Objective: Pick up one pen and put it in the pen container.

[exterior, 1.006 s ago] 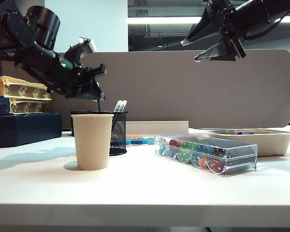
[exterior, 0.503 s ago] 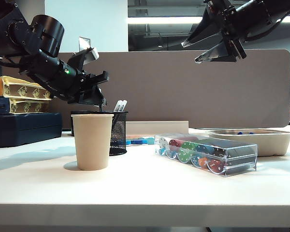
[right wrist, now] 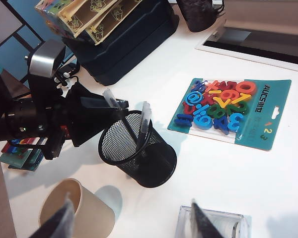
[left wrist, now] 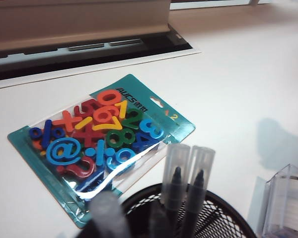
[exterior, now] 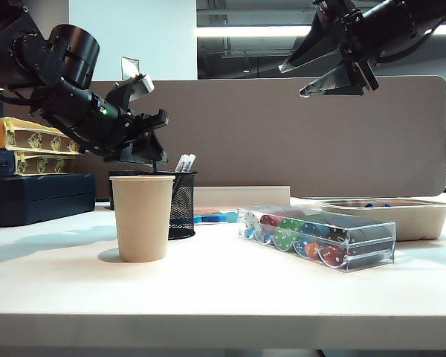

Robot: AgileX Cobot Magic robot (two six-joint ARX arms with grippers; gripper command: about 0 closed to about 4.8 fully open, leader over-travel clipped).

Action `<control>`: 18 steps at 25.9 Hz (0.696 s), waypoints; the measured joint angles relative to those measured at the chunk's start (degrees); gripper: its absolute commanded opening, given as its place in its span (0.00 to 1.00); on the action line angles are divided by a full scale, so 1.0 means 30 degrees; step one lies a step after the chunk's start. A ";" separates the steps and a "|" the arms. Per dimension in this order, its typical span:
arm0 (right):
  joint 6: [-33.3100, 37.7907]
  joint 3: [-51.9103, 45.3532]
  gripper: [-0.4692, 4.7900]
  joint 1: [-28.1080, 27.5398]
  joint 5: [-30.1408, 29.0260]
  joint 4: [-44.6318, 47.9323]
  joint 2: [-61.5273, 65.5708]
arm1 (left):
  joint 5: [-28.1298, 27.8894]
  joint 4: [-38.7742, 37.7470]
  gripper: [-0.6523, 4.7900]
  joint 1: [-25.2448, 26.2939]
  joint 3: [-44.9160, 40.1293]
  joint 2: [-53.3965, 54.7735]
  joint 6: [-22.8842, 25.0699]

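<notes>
A: How do the jaws stand?

B: The left gripper (exterior: 154, 152) hangs just above the pen container (right wrist: 137, 148), jaws parted, gripping nothing. The right gripper (exterior: 316, 74) sits high over the right side, spread wide and empty.

A: And the pen (right wrist: 120, 117)?

B: In the mesh cup, leaning against its rim beside two clear-capped pens (left wrist: 186, 186). Three pens in all.

A: The surface?

B: A white table (exterior: 223, 290) before a grey partition (exterior: 320, 134). One paper cup (exterior: 141, 216) just in front of the container, one clear case of chips (exterior: 320, 238), one beige tray (exterior: 401, 216), one teal pack of letters (left wrist: 99, 134), stacked boxes (exterior: 30, 171) at left.
</notes>
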 measured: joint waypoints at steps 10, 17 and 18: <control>0.0000 0.0000 0.65 0.0000 0.0015 -0.0007 0.0000 | 0.0153 -0.0160 0.35 -0.0036 0.0022 -0.0036 -0.0058; 0.0000 0.0000 0.65 0.0007 0.0015 -0.0138 0.0000 | -0.0510 -0.0750 0.35 -0.0022 0.0095 -0.1603 0.0015; 0.0000 0.0000 0.65 0.0000 0.0015 -0.0138 0.0000 | -0.0510 -0.1239 0.35 -0.0022 0.0087 -0.1734 0.0015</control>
